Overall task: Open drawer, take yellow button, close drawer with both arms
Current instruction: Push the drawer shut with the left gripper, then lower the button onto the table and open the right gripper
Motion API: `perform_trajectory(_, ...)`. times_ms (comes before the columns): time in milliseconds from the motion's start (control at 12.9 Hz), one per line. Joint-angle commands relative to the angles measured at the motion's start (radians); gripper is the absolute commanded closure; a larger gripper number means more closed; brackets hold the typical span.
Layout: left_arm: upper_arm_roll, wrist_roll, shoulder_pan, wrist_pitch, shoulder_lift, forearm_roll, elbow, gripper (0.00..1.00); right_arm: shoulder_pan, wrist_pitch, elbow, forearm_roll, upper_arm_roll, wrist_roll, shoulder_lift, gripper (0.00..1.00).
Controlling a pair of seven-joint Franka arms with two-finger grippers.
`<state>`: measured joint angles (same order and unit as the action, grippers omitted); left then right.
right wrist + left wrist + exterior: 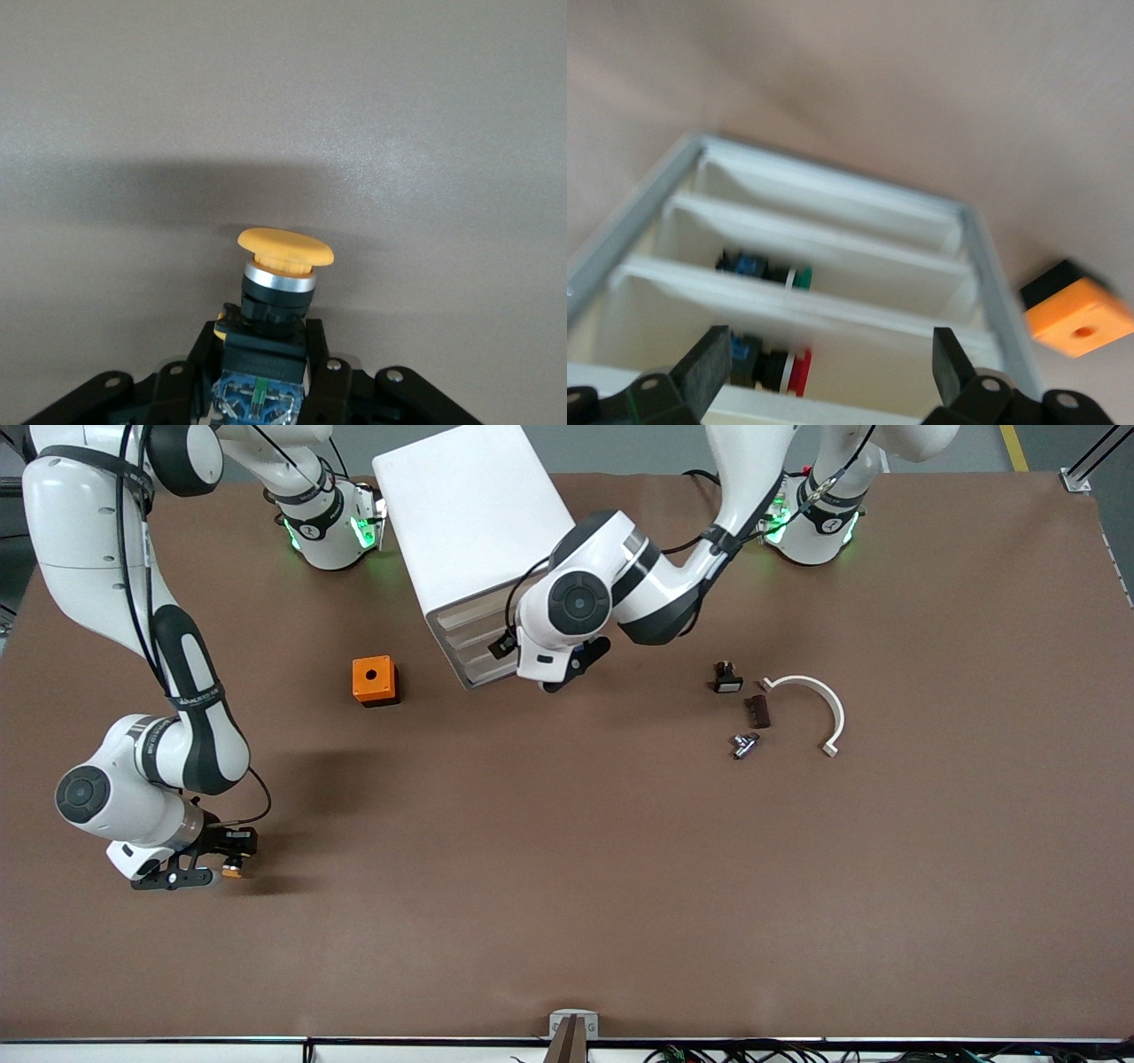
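Over at the right arm's end of the table, the right gripper [226,865] is sitting low over the brown table [567,886], well nearer the front camera than anything else. Its fingers are pinching the button [276,292] by its dark body, and in the right wrist view the round orange cap is poking out past the fingertips, with bare tabletop all around it.

Moving along, the orange cube [375,680] with a hole in its top is standing on its own, beside the cabinet [474,540] and toward the right arm's end.

Now the big white cabinet itself: it is standing up by the robots' bases, its front facing the camera. The left gripper [567,677] is hovering right at that front, jaws spread wide and gripping nothing. The left wrist view is looking into the stacked trays, and it is blurred, so which one is the drawer [833,190] is hard to call; the one I take for it is showing no contents. A tray below it is holding a part with a blue body and green cap [766,271], and the next is holding one with a red cap [775,365].

Toward the left arm's end, a small black-and-white part [726,678], a dark brown piece [757,711], a metal fitting [744,744] and a curved white bracket [819,707] are lying close together.
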<state>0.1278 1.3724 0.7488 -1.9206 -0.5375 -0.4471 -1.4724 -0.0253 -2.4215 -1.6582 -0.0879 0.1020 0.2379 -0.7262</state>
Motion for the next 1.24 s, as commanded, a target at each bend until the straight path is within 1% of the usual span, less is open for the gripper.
perform_trajectory(0,0.004,-0.073,-0.101,0.047,0.097,0.124,0.01,0.01,-0.016,-0.01,0.017,-0.003,-0.018,0.011,-0.016,0.26)
perform_trajectory(77,0.004,-0.11,-0.149,0.078,0.117,0.139,0.035,0.01,-0.016,-0.008,0.021,-0.003,-0.018,0.012,-0.015,0.0)
perform_trajectory(386,0.003,-0.391,-0.377,0.247,0.263,0.14,0.046,0.01,-0.01,0.015,0.026,-0.001,-0.016,0.003,0.014,0.0)
perform_trajectory(541,0.004,-0.531,-0.474,0.307,0.303,0.174,0.044,0.01,-0.008,0.132,0.029,-0.001,-0.016,-0.017,0.071,0.0)
perform_trajectory(850,0.004,-0.773,-0.58,0.386,0.353,0.315,0.043,0.01,-0.002,0.379,0.029,-0.001,-0.018,-0.137,0.246,0.0)
perform_trajectory(1005,0.003,-0.899,-0.647,0.41,0.372,0.335,0.041,0.01,0.001,0.493,0.029,0.0,-0.019,-0.182,0.338,0.0)
perform_trajectory(1082,0.004,-0.968,-0.684,0.413,0.379,0.344,0.038,0.01,0.022,0.55,0.031,0.019,-0.018,-0.218,0.382,0.0)
perform_trajectory(1159,0.004,-1.042,-0.721,0.417,0.384,0.352,0.037,0.01,0.036,0.611,0.037,0.074,-0.021,-0.254,0.43,0.0)
